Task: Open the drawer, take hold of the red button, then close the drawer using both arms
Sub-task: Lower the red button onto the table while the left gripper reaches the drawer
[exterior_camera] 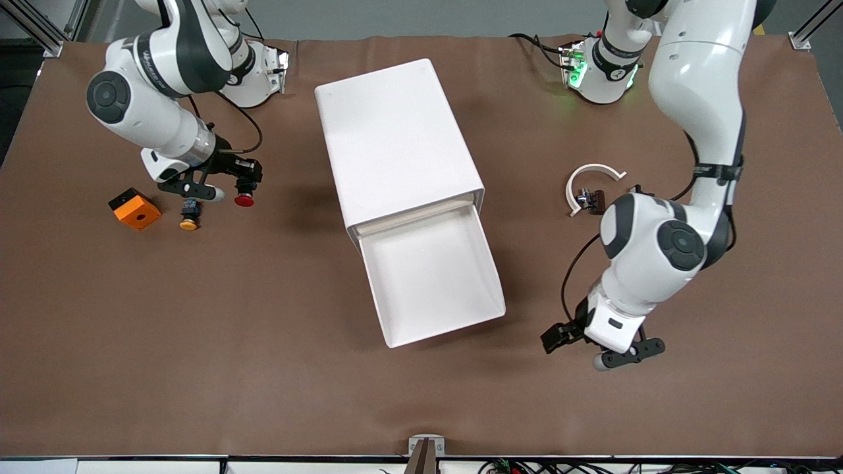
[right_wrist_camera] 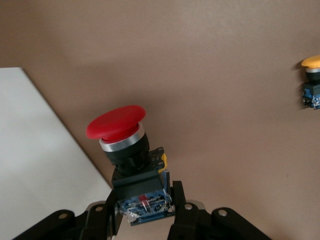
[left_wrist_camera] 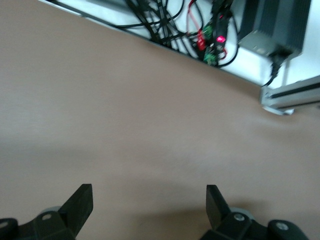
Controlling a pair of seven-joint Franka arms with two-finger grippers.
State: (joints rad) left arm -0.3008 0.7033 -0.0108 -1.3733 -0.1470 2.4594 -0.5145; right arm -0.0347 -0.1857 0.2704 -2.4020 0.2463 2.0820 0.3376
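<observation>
The white cabinet [exterior_camera: 398, 141] stands mid-table with its drawer [exterior_camera: 431, 276] pulled out toward the front camera; the tray looks empty. My right gripper [exterior_camera: 241, 187] is shut on the red-capped button [exterior_camera: 244, 199], holding it well above the table toward the right arm's end. In the right wrist view the button [right_wrist_camera: 122, 135] sits between my fingers [right_wrist_camera: 182, 202], gripped by its dark body, with the cabinet's white side [right_wrist_camera: 35, 165] beside it. My left gripper [exterior_camera: 602, 349] is open and empty over bare table near the drawer's front corner; its fingertips [left_wrist_camera: 80, 200] show in the left wrist view.
A yellow-capped button [exterior_camera: 189, 217] and an orange square block [exterior_camera: 134, 209] lie beside my right gripper; the yellow button also shows in the right wrist view [right_wrist_camera: 312, 80]. A white curved piece [exterior_camera: 589, 181] with a small dark part lies toward the left arm's end.
</observation>
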